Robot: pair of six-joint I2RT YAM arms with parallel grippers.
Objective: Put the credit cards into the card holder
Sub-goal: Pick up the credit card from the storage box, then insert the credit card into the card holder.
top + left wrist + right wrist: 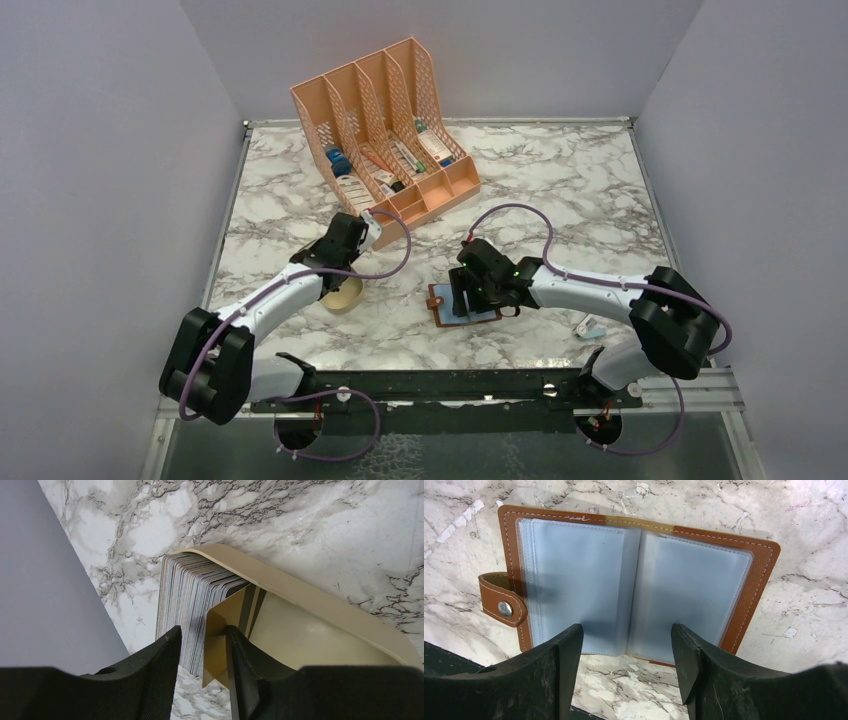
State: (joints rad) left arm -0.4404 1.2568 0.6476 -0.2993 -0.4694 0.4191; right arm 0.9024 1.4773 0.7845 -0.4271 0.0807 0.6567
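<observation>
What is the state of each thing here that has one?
card holder: lying open, snap undone, sleeves look empty.
credit cards: stacked on edge in beige tray.
left gripper: fingers astride some cards; grip unclear.
right gripper: open above card holder, empty.
desk organizer: upright, slots stocked.

Leather-like card holder point(764, 562), marble-patterned table point(814, 610)

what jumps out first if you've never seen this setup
The peach desk organizer at the back of the marble table grabs the eye first. Next, the open brown card holder lies flat beneath the right gripper, and the left gripper reaches into a packed stack of credit cards in a tan tray.
</observation>
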